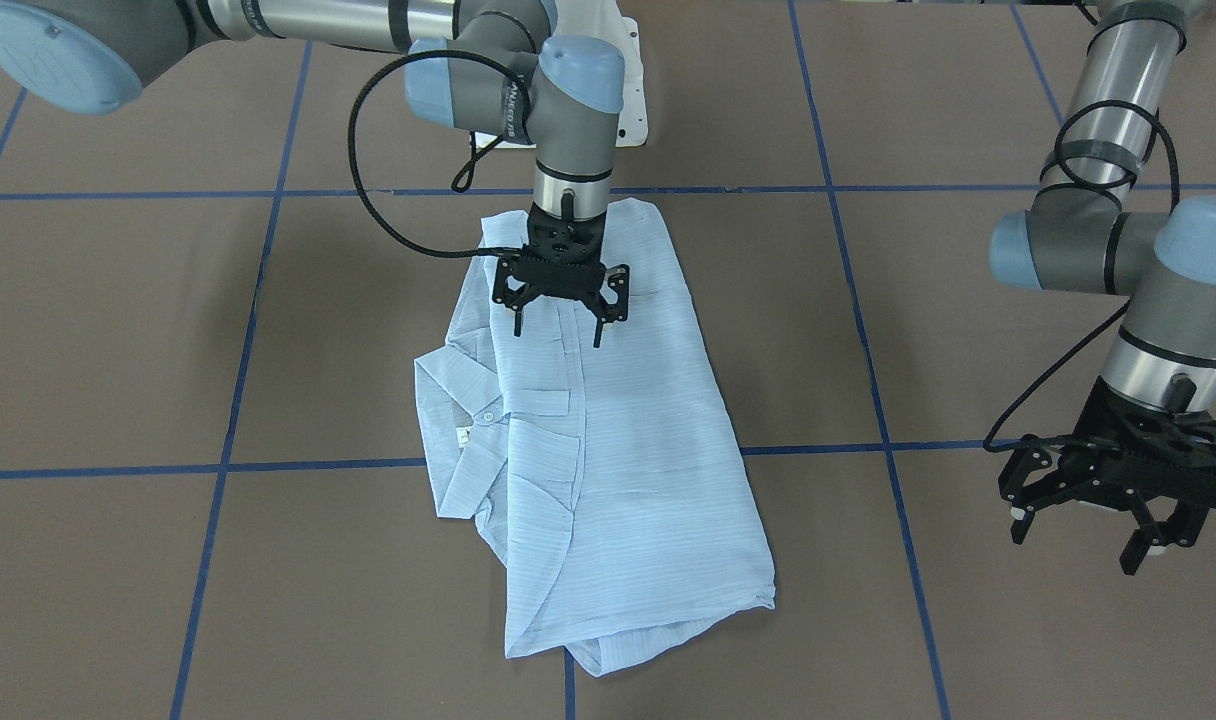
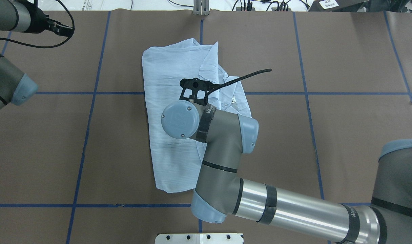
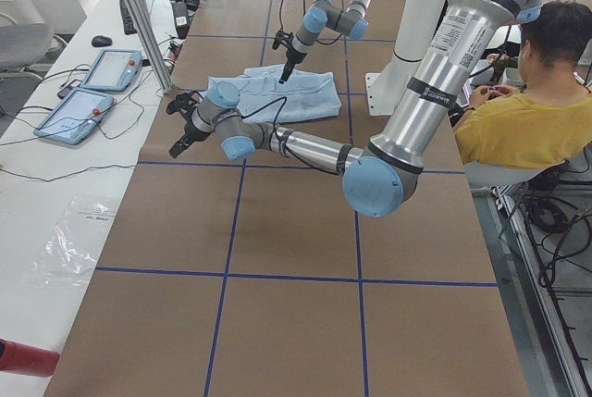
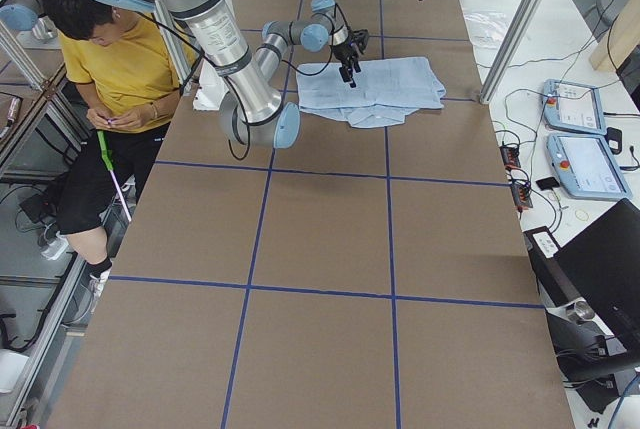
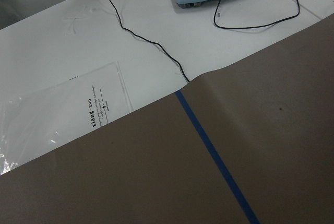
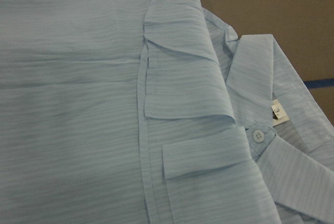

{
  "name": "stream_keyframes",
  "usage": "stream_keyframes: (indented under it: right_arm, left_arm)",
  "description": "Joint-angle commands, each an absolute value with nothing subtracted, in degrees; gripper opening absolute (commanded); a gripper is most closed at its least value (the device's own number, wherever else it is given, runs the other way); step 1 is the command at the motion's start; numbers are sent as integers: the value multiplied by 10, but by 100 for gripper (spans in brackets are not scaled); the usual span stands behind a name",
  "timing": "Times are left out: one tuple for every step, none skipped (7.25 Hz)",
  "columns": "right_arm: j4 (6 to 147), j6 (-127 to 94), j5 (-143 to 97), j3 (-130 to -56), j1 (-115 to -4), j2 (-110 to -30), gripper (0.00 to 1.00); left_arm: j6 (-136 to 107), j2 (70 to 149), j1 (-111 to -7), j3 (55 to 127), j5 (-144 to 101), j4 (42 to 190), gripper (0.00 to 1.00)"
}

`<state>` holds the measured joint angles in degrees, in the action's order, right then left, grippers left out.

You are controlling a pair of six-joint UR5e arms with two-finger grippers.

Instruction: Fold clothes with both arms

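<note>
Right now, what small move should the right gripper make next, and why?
Probably lower the right gripper straight down and pinch the shirt. Its jaws stand open over the shirt, holding nothing. The left gripper hangs open over the table, well off the shirt.

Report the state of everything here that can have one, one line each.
shirt, folded up, lying flat on the table.
right gripper, open, over the shirt, holding nothing.
left gripper, open, empty, off to the side of the shirt.
</note>
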<state>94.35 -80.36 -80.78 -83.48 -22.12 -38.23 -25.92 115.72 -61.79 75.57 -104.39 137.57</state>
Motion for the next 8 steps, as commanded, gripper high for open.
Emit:
stream_keyframes:
  right_arm:
    - [990,-711,-842,-823,-218,-363,91]
    - [1006,-662,-854,-823,-214,-366,82]
    - [1029,-643,-861,-832,-201,-368,75]
    - [1041,-642,-868,-841,-184,-372,70]
    - [1043,-642,-882,-848,-176,-374,67]
    - [1049,-642,-892,-850,-172,-374,66]
    - [1054,-642,-892,-851,-169,-377,65]
    - [1062,-642,-894,-851,-169,-379,62]
  left_arm:
    - [-259,1151,-618,761,-1047,1375,100]
    - [-259,1150,-618,761,-1046,1375,100]
    - [-259,1150,-618,761,-1046,1376,100]
    - [-259,1150,-618,761,-1046,1375,100]
    - [-260,1150,-618,761,-1046,1375,100]
    - [-259,1150,-618,762,-1046,1375,100]
    - [-260,1150,-618,762,-1046,1376,100]
    - [-260,1150,-618,762,-1047,1375,100]
